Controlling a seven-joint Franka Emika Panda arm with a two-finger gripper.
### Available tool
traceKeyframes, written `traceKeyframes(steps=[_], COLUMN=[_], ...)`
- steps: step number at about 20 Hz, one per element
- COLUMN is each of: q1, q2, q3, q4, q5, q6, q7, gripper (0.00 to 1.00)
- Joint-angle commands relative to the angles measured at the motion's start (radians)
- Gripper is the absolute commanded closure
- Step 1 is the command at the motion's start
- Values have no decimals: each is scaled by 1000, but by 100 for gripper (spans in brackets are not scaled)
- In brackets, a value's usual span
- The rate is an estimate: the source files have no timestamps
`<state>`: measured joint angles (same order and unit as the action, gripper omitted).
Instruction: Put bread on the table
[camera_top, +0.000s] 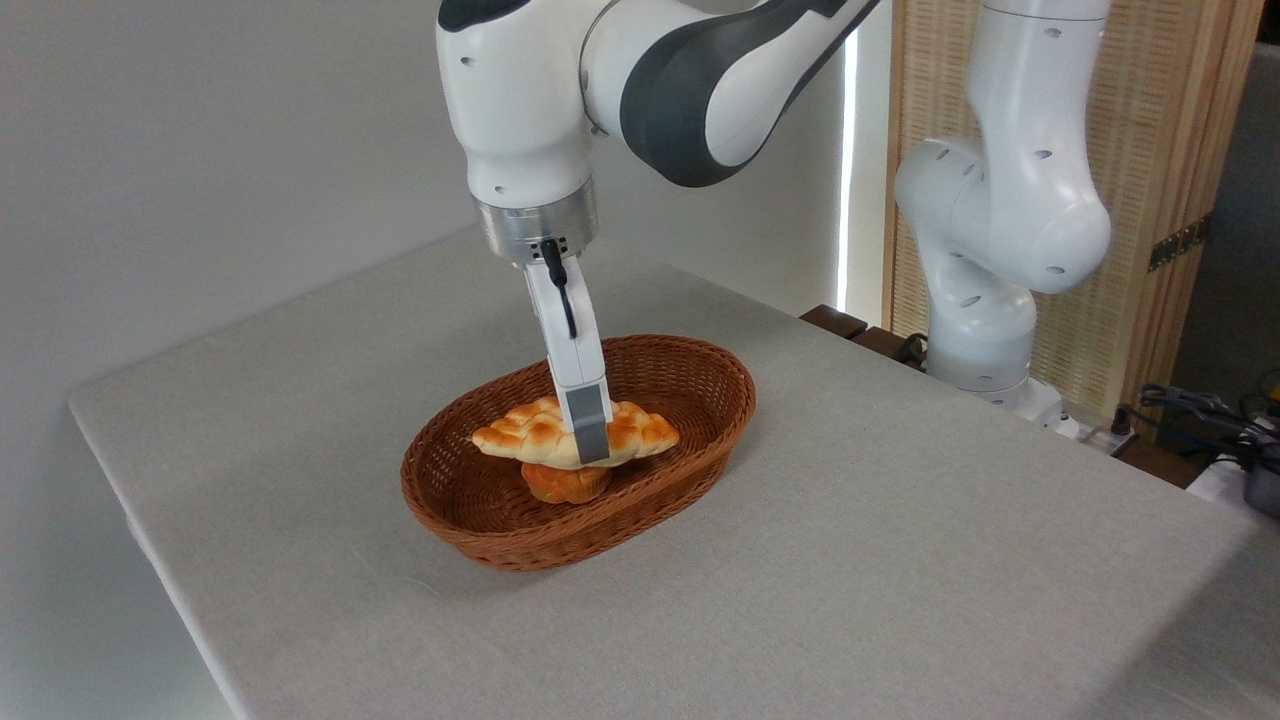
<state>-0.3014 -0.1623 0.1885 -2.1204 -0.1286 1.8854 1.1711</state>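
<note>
Gripper (592, 447): pointing down into the basket, fingers set across the middle of the bread; near finger lies flat against the loaf's front side. Far finger hidden behind the loaf, but the gripper is open, not clamped on it.
Bread (560, 432): braided loaf, long axis running left to right in the picture, roughly level, both pointed ends sticking out either side of the finger.
Position: loaf sits above the basket floor, over a small round bun (566, 483); whether it rests on the bun or hangs just clear, I cannot tell.
Basket (480, 530): brown wicker oval, on the table (900, 560).
Key relation: grip crosses the loaf's short width at mid-length, so it should balance.
Next, by my reckoning: close on the loaf, lift clear of the rim, carry sideways to bare cloth, lower.
Risk: loaf ends catching the rim.
</note>
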Motion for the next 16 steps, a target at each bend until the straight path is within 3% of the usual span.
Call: traceKeyframes(steps=[1,6,7,10,12,16], q1=[-15,-16,-18,-18,-18,-18], q2=[15,27,27,27,29,29], q3=[6,-3,-4,-4,-6,-6], q4=[2,3,3,3,3,3], q5=[23,23,23,23,23,23], q6=[-3,-2,-2,-3,-5,-5], q7=[19,13,15,18,18,18], gripper=[0,0,8,48,53,52])
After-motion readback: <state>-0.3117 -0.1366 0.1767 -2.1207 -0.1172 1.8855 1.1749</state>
